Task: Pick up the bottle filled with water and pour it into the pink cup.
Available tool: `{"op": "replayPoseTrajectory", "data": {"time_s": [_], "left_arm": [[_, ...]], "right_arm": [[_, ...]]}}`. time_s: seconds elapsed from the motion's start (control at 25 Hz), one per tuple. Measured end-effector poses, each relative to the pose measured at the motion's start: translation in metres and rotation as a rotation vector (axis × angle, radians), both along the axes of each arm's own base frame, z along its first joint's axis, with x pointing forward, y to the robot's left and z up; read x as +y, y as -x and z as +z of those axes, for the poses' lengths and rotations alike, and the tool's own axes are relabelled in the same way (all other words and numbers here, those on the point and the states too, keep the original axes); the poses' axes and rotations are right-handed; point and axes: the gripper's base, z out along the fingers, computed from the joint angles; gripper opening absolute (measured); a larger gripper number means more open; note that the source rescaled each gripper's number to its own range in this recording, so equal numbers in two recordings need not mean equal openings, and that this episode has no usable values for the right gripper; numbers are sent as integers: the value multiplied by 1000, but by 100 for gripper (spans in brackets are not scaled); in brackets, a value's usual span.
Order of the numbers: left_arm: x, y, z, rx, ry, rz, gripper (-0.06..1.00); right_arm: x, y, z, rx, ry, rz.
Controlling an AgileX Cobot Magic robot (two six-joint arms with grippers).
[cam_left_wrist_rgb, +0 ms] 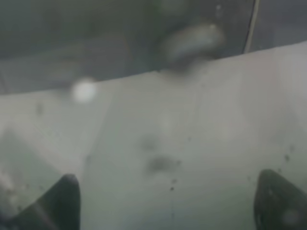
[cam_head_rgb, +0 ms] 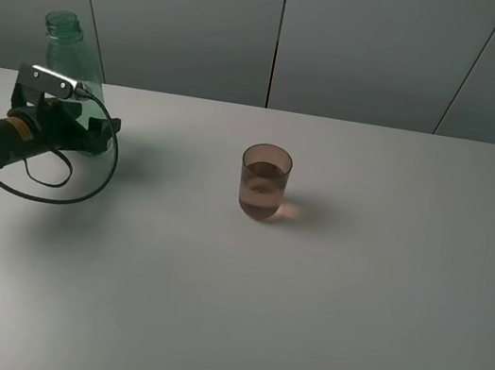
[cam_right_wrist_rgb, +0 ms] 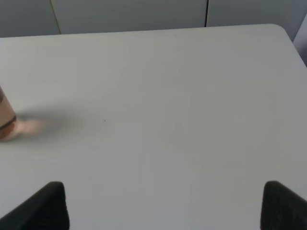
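The green transparent bottle [cam_head_rgb: 64,36] stands upright at the table's far left, uncapped. My left gripper [cam_head_rgb: 82,131] reaches around its lower part. In the left wrist view the bottle [cam_left_wrist_rgb: 158,143] fills the picture as a blurred green wall, and the left gripper [cam_left_wrist_rgb: 172,206] has its two dark fingertips spread wide on either side of it, so it is open. The pink cup [cam_head_rgb: 263,181] stands near the table's middle with liquid in it. Its edge shows in the right wrist view as the pink cup [cam_right_wrist_rgb: 5,117]. My right gripper [cam_right_wrist_rgb: 168,206] is open over bare table, well to the cup's right.
A white table [cam_head_rgb: 317,332] carries only the bottle and the cup. A black cable [cam_head_rgb: 56,185] loops from the left arm onto the table beside the bottle. Grey wall panels stand behind the far edge.
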Motion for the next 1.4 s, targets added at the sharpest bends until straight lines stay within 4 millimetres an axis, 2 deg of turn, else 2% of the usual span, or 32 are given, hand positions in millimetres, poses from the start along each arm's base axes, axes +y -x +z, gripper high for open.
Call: {"op": "replayPoseTrajectory", "data": {"time_s": [0.24,0.36,1.12,1.24,1.4], "left_arm": [[0,2,-2,35,-15,-4,99],[0,7,5,40,-20,-3,99],[9,50,21,249,-100,67,99],[12,55,33,274,-118,88,99],[15,61,61,314,-114,132,99]], "right_arm": [[0,0,0,0,0,0],[0,0,0,0,0,0],[0,0,0,0,0,0],[0,0,0,0,0,0],[0,0,0,0,0,0]]}}
